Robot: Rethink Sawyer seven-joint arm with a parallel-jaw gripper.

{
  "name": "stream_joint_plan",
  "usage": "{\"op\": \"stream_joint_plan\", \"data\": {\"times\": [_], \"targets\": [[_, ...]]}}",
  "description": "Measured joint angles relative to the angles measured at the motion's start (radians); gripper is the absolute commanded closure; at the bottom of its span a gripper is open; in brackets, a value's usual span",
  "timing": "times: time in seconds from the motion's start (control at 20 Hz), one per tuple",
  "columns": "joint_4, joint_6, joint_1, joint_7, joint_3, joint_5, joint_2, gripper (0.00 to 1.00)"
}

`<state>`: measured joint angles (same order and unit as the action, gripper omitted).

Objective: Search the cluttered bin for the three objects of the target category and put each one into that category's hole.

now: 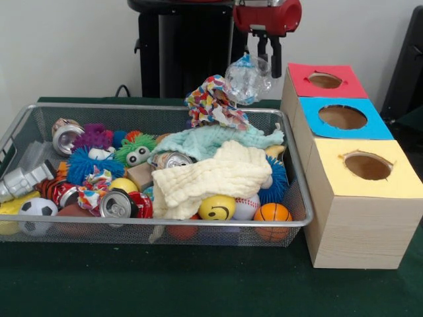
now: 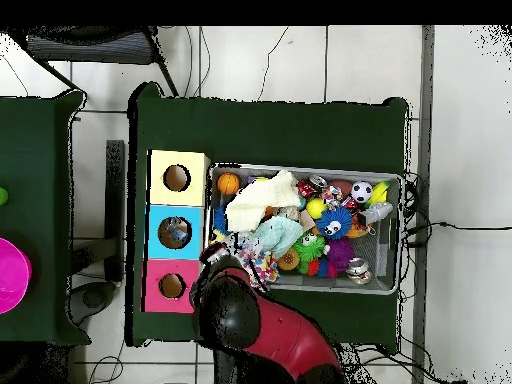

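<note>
Wire mesh bin [image 1: 294, 168] holds the clutter: cloths, balls, cans. Beside it stand three boxes, red-topped box [image 1: 326, 80] nearest the gripper [image 1: 269, 61]. Fingers drawn narrow, pinching a crumpled clear plastic bag [image 1: 248, 79] lifted above the bin's far corner. Judgement: carry it fully over the chosen hole, centre, then release.

You won't find any words or numbers you can read here. The cans [image 1: 117, 203] in the bin [image 1: 299, 198], well down and off to one side from the gripper [image 1: 269, 58], have red labels, but the print is too small to make out. The only sign is a smiley face on the yellow ball [image 1: 217, 208].
</note>
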<state>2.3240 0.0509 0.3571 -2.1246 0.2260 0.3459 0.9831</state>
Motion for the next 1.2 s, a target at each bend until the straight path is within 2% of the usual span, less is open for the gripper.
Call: {"op": "stream_joint_plan", "data": {"times": [0.55, 0.65, 0.9, 1.2], "targets": [[0.064, 0.024, 0.164, -0.001, 0.208, 0.072, -0.101, 1.0], [0.092, 0.049, 0.195, -0.004, 0.275, 0.098, -0.117, 1.0], [0.143, 0.082, 0.224, -0.013, 0.377, 0.139, -0.102, 1.0], [0.168, 0.092, 0.227, -0.015, 0.45, 0.165, -0.087, 1.0]]}}
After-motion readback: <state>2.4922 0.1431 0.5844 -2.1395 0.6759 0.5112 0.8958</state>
